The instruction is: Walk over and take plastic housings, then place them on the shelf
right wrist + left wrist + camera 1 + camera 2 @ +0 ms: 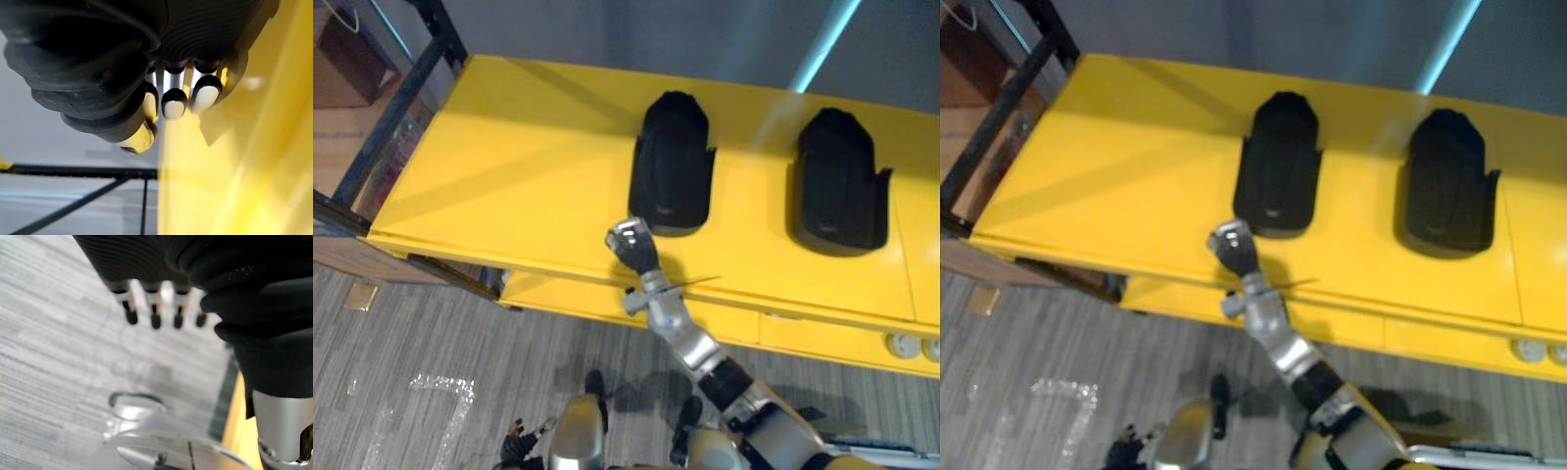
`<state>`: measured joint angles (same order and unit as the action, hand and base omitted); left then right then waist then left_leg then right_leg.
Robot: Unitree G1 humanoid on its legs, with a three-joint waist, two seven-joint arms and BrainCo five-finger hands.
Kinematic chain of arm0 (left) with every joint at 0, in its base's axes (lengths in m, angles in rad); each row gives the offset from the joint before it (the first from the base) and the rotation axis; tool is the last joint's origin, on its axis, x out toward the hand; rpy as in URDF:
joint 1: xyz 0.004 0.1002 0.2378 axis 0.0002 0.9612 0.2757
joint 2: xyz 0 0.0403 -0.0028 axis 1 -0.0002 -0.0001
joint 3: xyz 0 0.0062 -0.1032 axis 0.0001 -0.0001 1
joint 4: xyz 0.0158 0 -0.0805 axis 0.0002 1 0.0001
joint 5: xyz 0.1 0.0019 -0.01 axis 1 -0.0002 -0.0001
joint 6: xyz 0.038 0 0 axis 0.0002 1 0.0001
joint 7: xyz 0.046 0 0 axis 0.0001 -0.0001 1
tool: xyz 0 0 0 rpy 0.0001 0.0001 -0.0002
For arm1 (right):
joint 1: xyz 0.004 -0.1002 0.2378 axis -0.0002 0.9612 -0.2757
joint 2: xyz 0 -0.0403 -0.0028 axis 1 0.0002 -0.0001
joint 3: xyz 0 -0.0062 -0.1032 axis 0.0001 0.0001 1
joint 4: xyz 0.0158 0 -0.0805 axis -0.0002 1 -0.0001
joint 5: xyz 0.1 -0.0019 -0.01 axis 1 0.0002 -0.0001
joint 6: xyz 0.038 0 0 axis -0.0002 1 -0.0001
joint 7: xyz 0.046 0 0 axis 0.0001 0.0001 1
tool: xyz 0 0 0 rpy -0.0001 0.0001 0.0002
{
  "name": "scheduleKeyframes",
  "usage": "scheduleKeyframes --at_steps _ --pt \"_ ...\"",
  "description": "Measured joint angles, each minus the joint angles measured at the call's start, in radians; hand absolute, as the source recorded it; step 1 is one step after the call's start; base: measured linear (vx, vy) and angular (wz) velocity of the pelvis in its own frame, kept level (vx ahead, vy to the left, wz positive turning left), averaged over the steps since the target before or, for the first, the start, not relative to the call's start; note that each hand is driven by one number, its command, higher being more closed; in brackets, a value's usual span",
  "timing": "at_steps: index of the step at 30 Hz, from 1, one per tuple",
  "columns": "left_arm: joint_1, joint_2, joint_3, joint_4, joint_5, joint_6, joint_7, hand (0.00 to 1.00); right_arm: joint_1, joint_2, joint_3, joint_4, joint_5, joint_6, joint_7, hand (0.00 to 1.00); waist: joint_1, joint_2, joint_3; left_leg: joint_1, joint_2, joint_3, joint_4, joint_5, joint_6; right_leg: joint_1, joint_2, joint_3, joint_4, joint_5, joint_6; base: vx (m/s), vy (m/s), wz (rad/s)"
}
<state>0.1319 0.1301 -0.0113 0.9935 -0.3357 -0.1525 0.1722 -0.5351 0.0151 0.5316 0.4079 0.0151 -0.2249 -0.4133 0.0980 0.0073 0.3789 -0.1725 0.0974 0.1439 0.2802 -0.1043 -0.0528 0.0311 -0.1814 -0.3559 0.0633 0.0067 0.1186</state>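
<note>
Left eye view, contents as I read them from my station:

- Shelf (509, 166): yellow top. Its left half is bare. A black metal frame (401, 98) stands off the left end, and there is grey carpet floor (411, 343) below the near edge.
- Plastic housing, middle (673, 162): black, rounded at the far end and squared at the near end. It lies flat near the middle of the shelf, lengthways from far edge to near edge.
- Plastic housing, right (839, 181): the same make and lie, toward the right end of the shelf and well apart from the first.
- Right hand (631, 243): raised over the near edge of the shelf, just short of the middle housing's near end and not touching it. The fingers are closed, with nothing between them and the thumb. Its own wrist view shows bare yellow top past the fingertips.
- Left hand (155, 316): hangs down over the carpet, fingers straight, carrying nothing.

Step in hand, as I judge it: the walk-up looks finished and the housings have been placed, with the right hand drawing away. Both housings already lie on the yellow shelf.

Next move, as I judge it: draw the right hand clear of the middle housing.
</note>
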Motion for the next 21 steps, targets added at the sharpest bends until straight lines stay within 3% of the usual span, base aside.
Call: scheduleKeyframes --at_steps 21 --pt "-0.011 -0.013 0.010 -0.015 -0.022 0.000 -0.011 0.00 -0.096 0.034 -0.011 0.070 -0.040 -0.015 -0.048 1.00 0.001 0.023 0.047 -0.004 0.000 0.008 0.007 -0.007 0.002 -0.011 -0.005 0.007 0.009 -0.001 -0.001 0.00 0.003 -0.01"
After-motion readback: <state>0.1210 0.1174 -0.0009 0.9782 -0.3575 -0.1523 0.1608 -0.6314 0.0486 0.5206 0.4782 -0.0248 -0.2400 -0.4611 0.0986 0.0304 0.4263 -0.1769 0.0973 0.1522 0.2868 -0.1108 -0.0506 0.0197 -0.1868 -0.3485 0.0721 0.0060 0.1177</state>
